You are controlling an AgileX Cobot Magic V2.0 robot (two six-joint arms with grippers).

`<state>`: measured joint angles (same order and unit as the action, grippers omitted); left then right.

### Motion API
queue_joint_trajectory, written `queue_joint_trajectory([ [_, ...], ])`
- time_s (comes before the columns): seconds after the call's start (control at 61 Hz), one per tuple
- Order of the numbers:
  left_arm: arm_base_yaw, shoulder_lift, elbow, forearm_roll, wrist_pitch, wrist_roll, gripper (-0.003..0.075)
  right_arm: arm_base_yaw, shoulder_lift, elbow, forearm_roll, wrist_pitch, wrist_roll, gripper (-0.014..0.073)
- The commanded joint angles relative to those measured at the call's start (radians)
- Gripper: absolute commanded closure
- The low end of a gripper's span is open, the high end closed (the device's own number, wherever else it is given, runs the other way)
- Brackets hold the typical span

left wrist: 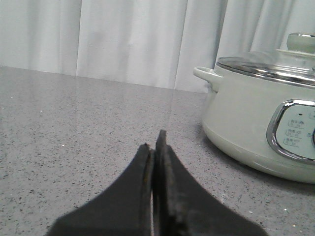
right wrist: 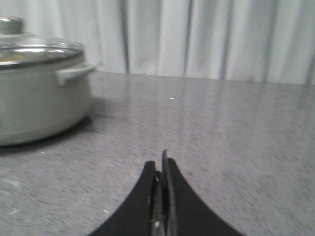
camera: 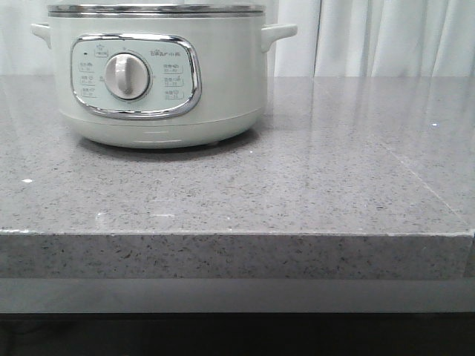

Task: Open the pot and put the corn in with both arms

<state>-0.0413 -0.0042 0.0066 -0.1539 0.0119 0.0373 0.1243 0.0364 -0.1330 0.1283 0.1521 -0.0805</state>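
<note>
You have the pot (camera: 156,74) standing toward the far left of the countertop (camera: 312,185), control dial facing you, and its glass lid (left wrist: 268,66) sits on the rim with the knob (left wrist: 301,41) upright on top. That closed lid fits two readings: a pot waiting to be opened, or one closed again with the corn inside. Through the glass in the right wrist view there may be a yellowish patch, but the picture is too blurred to call it corn, and you can see no cob lying on the stone. The left gripper (left wrist: 156,140) is pressed shut on nothing, low over the counter on the pot's left side, well short of its side handle (left wrist: 205,74). The right gripper (right wrist: 161,162) is likewise closed and empty, low over the open stretch to the pot's right, apart from the other handle (right wrist: 74,73). I judge the arms are flanking the pot, the left still and the right moving, so each has a clear line to it
</note>
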Motion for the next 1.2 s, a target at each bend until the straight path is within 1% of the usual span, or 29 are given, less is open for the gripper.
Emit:
queue_joint_trajectory([
  [0.0, -0.009, -0.019, 0.004, -0.009, -0.081, 0.0, 0.0741, -0.055, -0.042, 0.043, 0.002, -0.116, -0.006, 0.0661],
  [0.082, -0.009, -0.019, 0.004, -0.009, -0.081, 0.0, 0.0741, -0.082, -0.071, 0.103, 0.002, -0.152, -0.006, 0.0661],
  [0.18, -0.009, -0.019, 0.004, -0.009, -0.081, 0.0, 0.0741, -0.084, -0.07, 0.164, 0.002, -0.214, -0.006, 0.0661],
  [0.23, -0.009, -0.019, 0.004, -0.009, -0.081, 0.0, 0.0741, -0.08, -0.07, 0.159, 0.002, -0.178, -0.006, 0.0661],
  [0.459, -0.009, -0.019, 0.004, -0.009, -0.081, 0.0, 0.0741, -0.033, -0.07, 0.16, 0.002, -0.177, -0.006, 0.0661],
  [0.607, -0.009, -0.019, 0.004, -0.009, -0.081, 0.0, 0.0741, -0.054, -0.07, 0.16, 0.002, -0.182, -0.006, 0.0661],
  [1.05, -0.009, -0.019, 0.004, -0.009, -0.081, 0.0, 0.0741, -0.055, -0.07, 0.16, 0.002, -0.182, -0.006, 0.0661],
  [1.181, -0.009, -0.019, 0.004, -0.009, -0.081, 0.0, 0.0741, -0.089, -0.07, 0.16, 0.002, -0.182, -0.006, 0.0661],
])
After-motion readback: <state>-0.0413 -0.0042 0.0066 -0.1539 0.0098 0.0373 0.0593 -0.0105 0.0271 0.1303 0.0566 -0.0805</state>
